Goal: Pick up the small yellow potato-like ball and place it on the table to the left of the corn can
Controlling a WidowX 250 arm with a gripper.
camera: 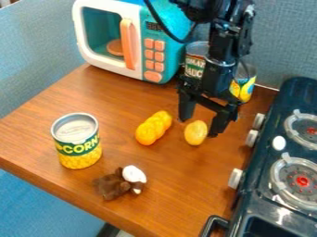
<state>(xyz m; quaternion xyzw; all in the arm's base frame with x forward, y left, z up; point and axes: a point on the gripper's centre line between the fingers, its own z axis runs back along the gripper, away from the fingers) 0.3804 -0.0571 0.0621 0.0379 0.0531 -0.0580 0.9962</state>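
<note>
The black end effector [199, 126] is open, its two fingers spread wide. A small yellow oval toy [195, 133] sits on the brown worktop [130, 99], right by the fingertips. A bumpy yellow toy [153, 127] lies near it. The big can [77, 141] has yellow letters on a green band. Near that can is a brown and white toy [121, 181]. Behind the arm, another can [194, 66] has white letters on green, next to the toy microwave [135, 41].
</note>
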